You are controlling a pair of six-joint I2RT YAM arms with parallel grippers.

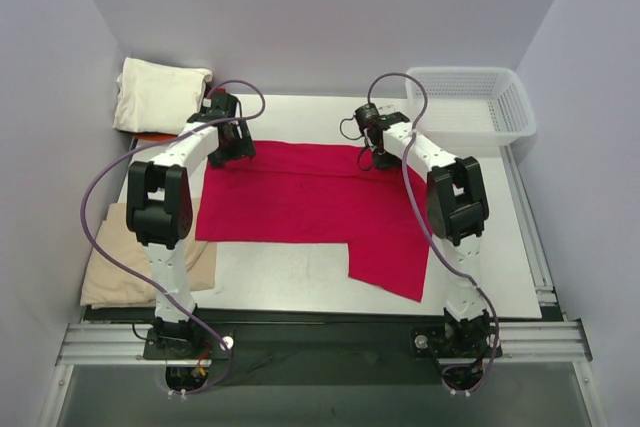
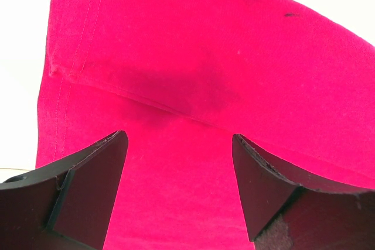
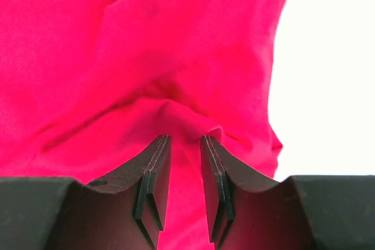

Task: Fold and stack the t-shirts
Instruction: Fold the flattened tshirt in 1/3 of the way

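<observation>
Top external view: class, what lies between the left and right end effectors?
The crimson t-shirt, spread flat on the table, fills the stretch between left end effector and right end effector; the top external view shows it.

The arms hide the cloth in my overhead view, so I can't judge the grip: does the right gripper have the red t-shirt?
Observer: No. The right gripper is nearly shut but holds nothing; it is over a raised fold of the red t-shirt.
Operator: And the left one?
Observer: The left gripper is wide open and holds nothing; flat red cloth lies beneath it.
Operator: Is it near an edge?
Observer: Yes. The shirt's edge and a stitched hem show at the side of the left wrist view.
</observation>
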